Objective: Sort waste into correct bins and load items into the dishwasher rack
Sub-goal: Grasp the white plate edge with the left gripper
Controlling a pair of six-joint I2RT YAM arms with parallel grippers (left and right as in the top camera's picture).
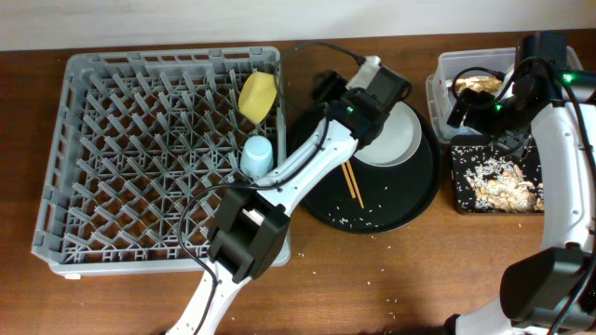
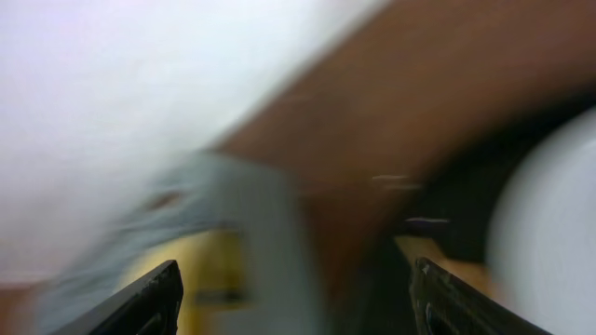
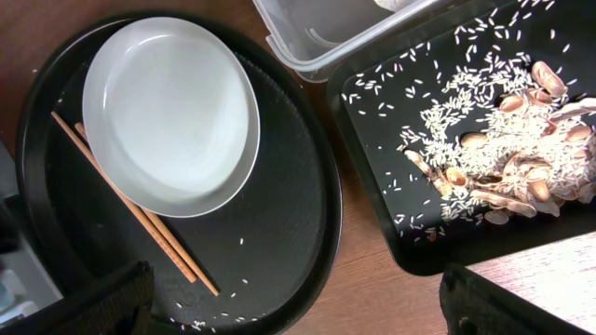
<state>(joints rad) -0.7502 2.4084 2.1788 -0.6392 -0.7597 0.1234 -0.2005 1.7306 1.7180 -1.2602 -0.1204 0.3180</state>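
The grey dishwasher rack [image 1: 121, 158] holds the yellow bowl [image 1: 258, 95] and the light blue cup [image 1: 257, 156] along its right side. The white plate [image 1: 396, 135] and the chopsticks [image 1: 353, 183] lie on the round black tray [image 1: 410, 200]. My left gripper [image 1: 328, 90] is open and empty, between the rack's right edge and the plate; its view is blurred [image 2: 293, 307]. My right gripper [image 1: 466, 112] is open and empty [image 3: 307, 316], above the gap between the round tray and the black rectangular tray [image 1: 461, 191]. Rice and brown scraps [image 3: 494, 158] lie in that tray. The gold wrapper [image 1: 480, 86] is in the clear tub [image 1: 438, 79]. The pink cup is out of view.
In the right wrist view the plate [image 3: 168, 112] and chopsticks [image 3: 140, 214] lie on the round tray [image 3: 289, 186], with loose rice grains near its front edge. A few grains lie on the wooden table [image 1: 391, 288]. A black cable [image 1: 317, 46] runs over the rack's right edge.
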